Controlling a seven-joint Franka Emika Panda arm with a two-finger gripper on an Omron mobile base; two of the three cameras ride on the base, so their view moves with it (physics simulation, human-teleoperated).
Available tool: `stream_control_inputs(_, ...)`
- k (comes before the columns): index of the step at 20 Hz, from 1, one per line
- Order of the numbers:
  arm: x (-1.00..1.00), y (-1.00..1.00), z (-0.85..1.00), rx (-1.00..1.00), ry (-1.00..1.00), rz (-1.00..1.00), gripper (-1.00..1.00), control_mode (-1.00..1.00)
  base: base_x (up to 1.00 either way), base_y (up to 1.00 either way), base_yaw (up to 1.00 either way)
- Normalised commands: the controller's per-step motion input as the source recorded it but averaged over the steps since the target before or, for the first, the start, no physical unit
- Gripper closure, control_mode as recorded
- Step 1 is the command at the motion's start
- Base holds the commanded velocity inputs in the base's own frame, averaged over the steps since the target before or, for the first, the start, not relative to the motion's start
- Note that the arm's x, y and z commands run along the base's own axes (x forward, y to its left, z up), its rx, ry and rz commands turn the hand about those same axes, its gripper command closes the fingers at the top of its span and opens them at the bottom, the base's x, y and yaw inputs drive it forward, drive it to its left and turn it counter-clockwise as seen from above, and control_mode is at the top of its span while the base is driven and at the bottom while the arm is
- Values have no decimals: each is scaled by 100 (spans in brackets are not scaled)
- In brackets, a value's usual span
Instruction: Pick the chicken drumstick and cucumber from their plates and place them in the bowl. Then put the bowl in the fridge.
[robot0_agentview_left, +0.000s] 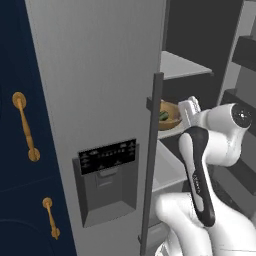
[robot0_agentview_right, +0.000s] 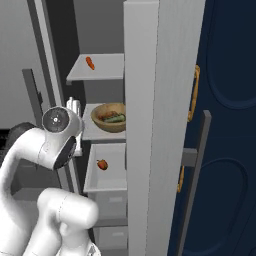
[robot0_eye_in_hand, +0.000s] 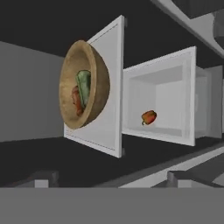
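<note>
1. The gripper (robot0_agentview_left: 189, 106) is hovering at the mouth of the open fridge (robot0_agentview_left: 100, 100), at the height of the middle shelf (robot0_agentview_right: 95, 131). Its fingers are not clear enough in any view to tell how far apart they are, and nothing is showing between them, so I cannot tell its state.
2. Just ahead of the hand, the bowl (robot0_agentview_right: 110, 117) is sitting upright on that middle shelf, apart from the gripper, nothing touching it.
3. Inside the bowl, the cucumber (robot0_eye_in_hand: 83, 87) is lying against the chicken drumstick (robot0_eye_in_hand: 76, 99); in the hand view the green piece is showing above the reddish one, both resting on the bowl's inner wall.
4. Below the bowl and a little farther in from the hand, a white drawer (robot0_agentview_right: 105, 175) is standing open with a small red pepper (robot0_agentview_right: 102, 164) lying on its floor.
5. Above the hand, on the top shelf (robot0_agentview_right: 100, 67), a small orange-red item (robot0_agentview_right: 90, 62) is lying near the back; it is too small to name.
6. Off to either side of the hand, the fridge doors are framing the opening, one carrying the black dispenser panel (robot0_agentview_left: 107, 156), with navy cabinets (robot0_agentview_left: 20, 150) and brass handles (robot0_agentview_left: 25, 127) beyond.
</note>
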Motion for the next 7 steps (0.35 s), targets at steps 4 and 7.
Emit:
stream_control_inputs(4, -59, 14, 69, -8, 0, -4, -100, -100, 0, 0, 0)
stream_control_inputs(7, -50, 0, 61, 0, 3, 0, -100, -100, 0, 0, 0)
